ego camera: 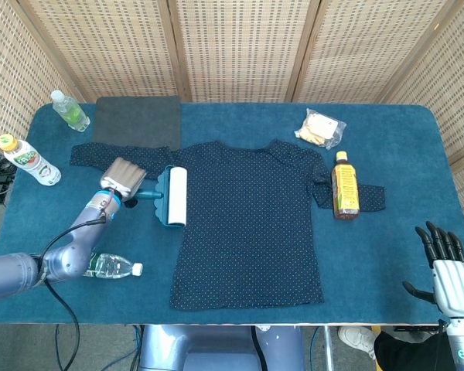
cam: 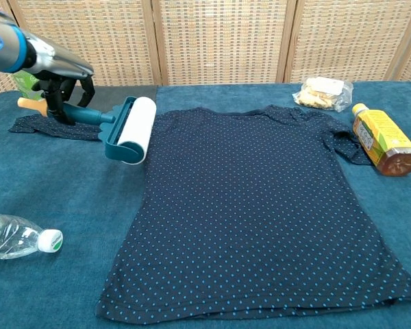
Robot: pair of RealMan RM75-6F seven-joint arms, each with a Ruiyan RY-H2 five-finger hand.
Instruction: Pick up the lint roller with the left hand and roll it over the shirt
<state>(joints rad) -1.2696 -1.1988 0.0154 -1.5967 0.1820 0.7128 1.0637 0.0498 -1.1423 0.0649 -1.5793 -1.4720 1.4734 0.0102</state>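
My left hand (ego camera: 124,176) (cam: 63,74) grips the teal handle of the lint roller (ego camera: 175,196) (cam: 132,129). The roller's white drum hangs in the air just above the left edge of the shirt (ego camera: 246,224) (cam: 260,205). The shirt is dark navy with light dots and lies flat in the middle of the blue table. My right hand (ego camera: 447,267) stands open at the table's near right corner, holding nothing; the chest view does not show it.
A clear bottle (ego camera: 108,266) (cam: 17,236) lies near the front left. Two upright bottles (ego camera: 29,160) (ego camera: 69,110) stand at the far left beside a grey mat (ego camera: 138,120). A tea bottle (ego camera: 344,185) (cam: 385,140) lies on the right sleeve, a snack bag (ego camera: 321,127) behind it.
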